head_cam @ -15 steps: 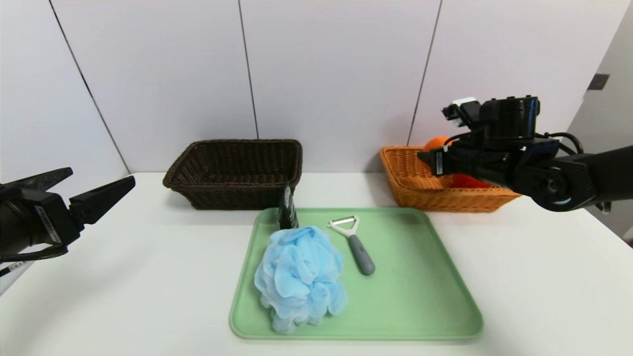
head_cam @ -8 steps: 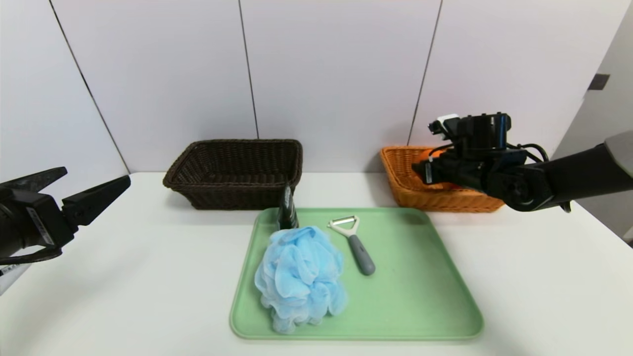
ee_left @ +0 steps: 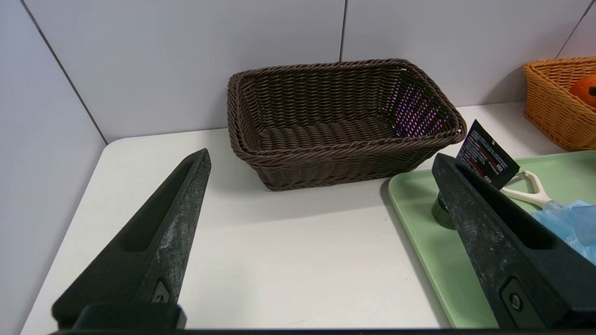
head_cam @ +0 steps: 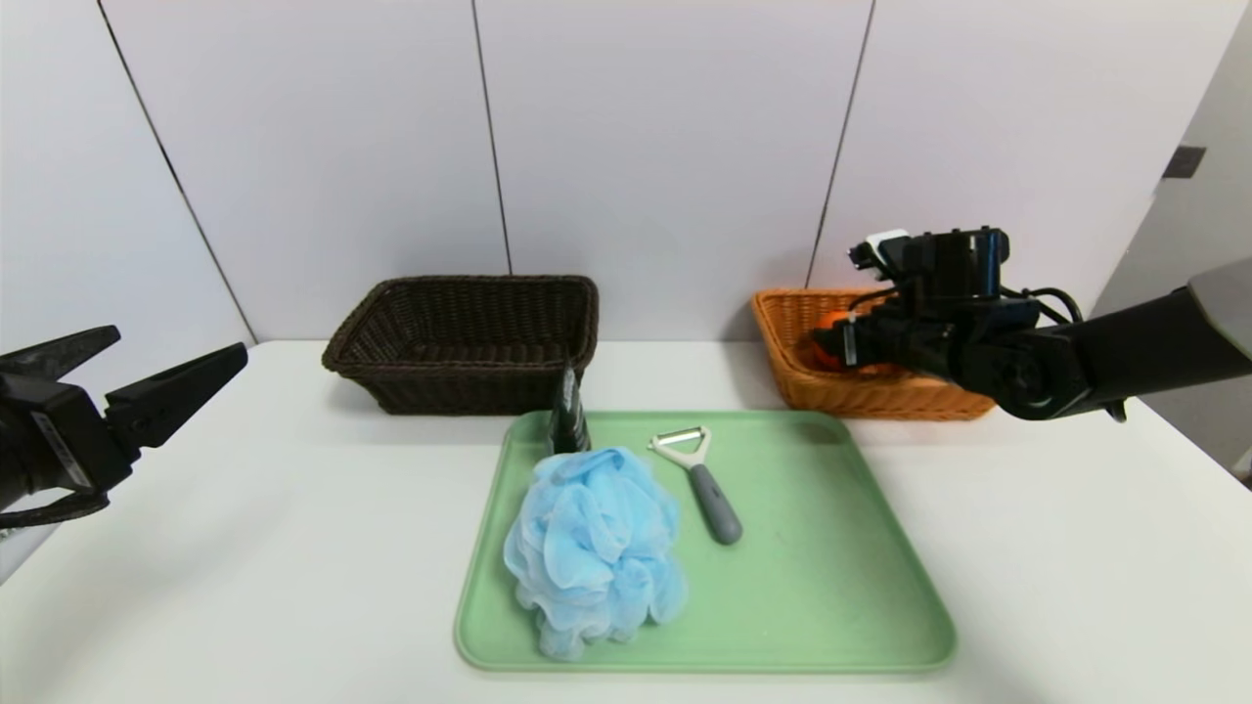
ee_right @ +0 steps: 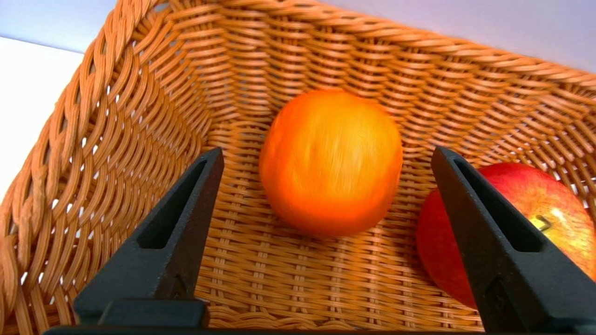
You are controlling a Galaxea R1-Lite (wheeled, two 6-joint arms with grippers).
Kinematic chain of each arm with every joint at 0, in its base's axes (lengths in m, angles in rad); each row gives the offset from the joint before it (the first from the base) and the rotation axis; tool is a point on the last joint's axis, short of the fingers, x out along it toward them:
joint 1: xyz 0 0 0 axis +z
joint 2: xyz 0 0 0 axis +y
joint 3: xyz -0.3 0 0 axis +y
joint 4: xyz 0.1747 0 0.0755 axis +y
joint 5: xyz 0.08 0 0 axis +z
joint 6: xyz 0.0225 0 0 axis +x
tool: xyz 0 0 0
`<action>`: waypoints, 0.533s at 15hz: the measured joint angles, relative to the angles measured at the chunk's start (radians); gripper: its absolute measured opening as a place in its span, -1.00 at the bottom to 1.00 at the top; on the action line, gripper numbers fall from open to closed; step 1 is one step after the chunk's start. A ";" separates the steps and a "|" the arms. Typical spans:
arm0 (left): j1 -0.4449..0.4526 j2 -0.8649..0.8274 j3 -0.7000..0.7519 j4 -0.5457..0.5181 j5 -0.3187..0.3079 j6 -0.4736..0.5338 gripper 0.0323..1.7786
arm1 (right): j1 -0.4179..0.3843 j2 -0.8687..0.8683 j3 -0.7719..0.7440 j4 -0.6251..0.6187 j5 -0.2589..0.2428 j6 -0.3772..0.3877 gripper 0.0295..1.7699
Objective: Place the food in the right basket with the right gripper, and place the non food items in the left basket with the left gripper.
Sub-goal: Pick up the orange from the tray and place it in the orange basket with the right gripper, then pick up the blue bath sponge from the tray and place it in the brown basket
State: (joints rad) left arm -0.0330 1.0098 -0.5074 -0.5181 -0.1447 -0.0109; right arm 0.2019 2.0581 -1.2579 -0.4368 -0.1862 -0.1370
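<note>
My right gripper (head_cam: pixel 831 342) reaches into the orange-tan right basket (head_cam: pixel 880 396) and stands open. Ahead of its jaws in the right wrist view, the orange (ee_right: pixel 330 163) lies free on the basket floor, touching neither finger. The red apple (ee_right: pixel 558 204) rests beside it. On the green tray (head_cam: pixel 831 587) sit the blue mesh pouf (head_cam: pixel 592 548), the upright black tube (head_cam: pixel 567 416) and the grey-handled peeler (head_cam: pixel 704 479). The dark brown left basket (head_cam: pixel 460 342) holds nothing. At the far left, above the table, my left gripper (head_cam: pixel 176 344) hangs open with nothing in it.
Both baskets stand against the back wall, with a gap of bare white table between them. The tray's far edge lies close to both baskets. In the left wrist view the tube (ee_left: pixel 484 151) stands at the tray corner nearest the dark basket (ee_left: pixel 340 121).
My right gripper has dropped lower into the orange-tan basket and opened, letting go of the orange. The left gripper has drifted slightly to the left.
</note>
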 joint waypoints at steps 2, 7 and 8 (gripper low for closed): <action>0.000 -0.007 0.001 -0.001 0.001 0.000 0.90 | -0.002 -0.030 0.001 -0.014 0.001 -0.002 0.79; -0.001 -0.013 0.000 -0.002 0.001 0.000 0.90 | -0.003 -0.231 0.077 -0.016 0.001 -0.005 0.86; -0.002 -0.011 0.001 -0.002 0.000 0.001 0.90 | -0.004 -0.294 0.131 -0.017 0.001 -0.005 0.86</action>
State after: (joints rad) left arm -0.0349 0.9985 -0.5060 -0.5200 -0.1447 -0.0100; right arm 0.1981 1.7636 -1.1270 -0.4536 -0.1847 -0.1423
